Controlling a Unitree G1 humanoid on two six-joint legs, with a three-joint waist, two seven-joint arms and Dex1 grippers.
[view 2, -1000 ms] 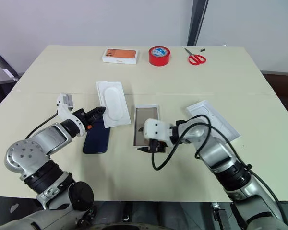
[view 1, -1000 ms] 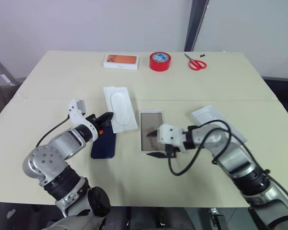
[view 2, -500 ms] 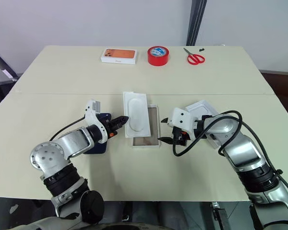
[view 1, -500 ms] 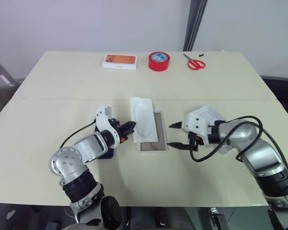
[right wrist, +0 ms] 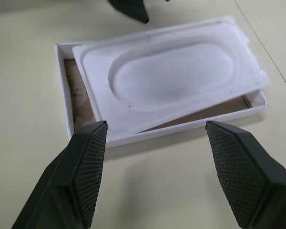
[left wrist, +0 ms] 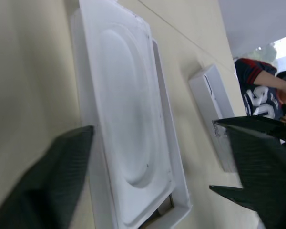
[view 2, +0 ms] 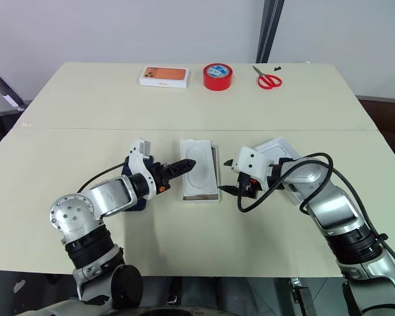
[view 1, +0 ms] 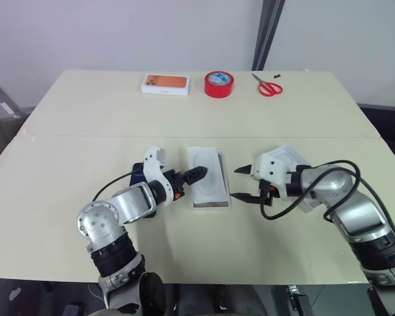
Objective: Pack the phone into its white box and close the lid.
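Bright, even indoor light; soft shadows; blurred near fingers (left wrist: 62,176).

Large white numbers can be made out on a person's dark jersey, and a blue label on the red tape.

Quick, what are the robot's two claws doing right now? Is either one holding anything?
Left claw: open, holding nothing, beside the white insert.
Right claw: open, holding nothing, facing the white box.

The white insert (right wrist: 171,86) looks like smooth moulded plastic with a faint sheen. The white box (right wrist: 66,95) is matt cardboard, its floor brownish. The right gripper (right wrist: 155,157) has 2 black, finely textured fingers (right wrist: 88,167). The table (view 1: 184,263) is matt beige.
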